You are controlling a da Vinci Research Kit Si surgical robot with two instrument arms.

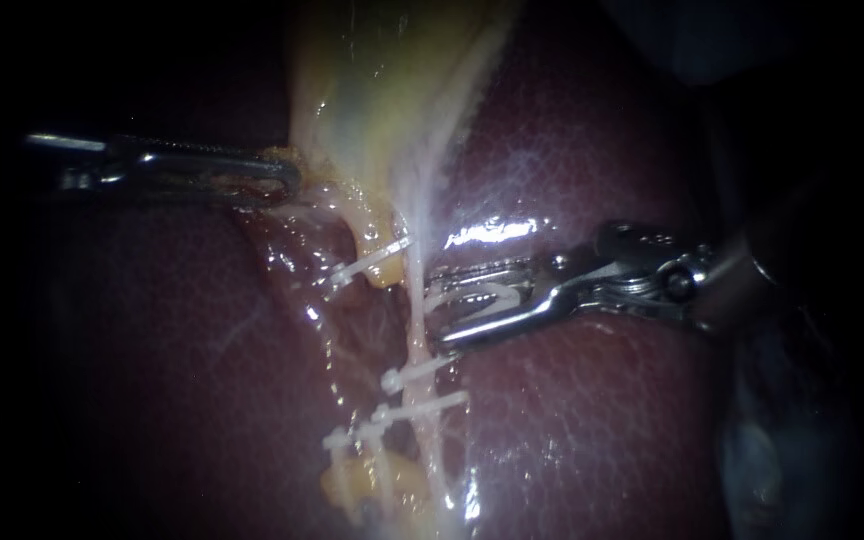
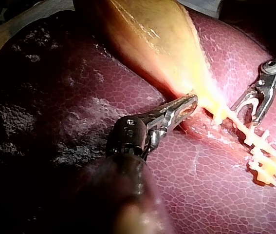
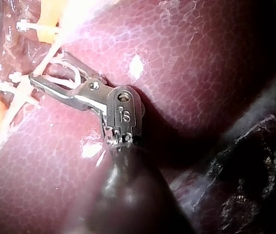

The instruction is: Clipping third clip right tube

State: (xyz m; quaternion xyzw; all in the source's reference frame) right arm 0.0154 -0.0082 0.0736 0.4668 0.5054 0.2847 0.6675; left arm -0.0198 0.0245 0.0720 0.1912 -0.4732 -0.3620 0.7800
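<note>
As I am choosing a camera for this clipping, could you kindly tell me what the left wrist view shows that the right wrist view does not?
Only the left wrist view shows the left instrument, gripping the gallbladder at its narrow end. Only the right wrist view shows the right instrument close up, down to its shaft. Both show that instrument carrying a loaded clip, the pale tube just ahead of it, white placed clips along the tube, and the liver.
</note>
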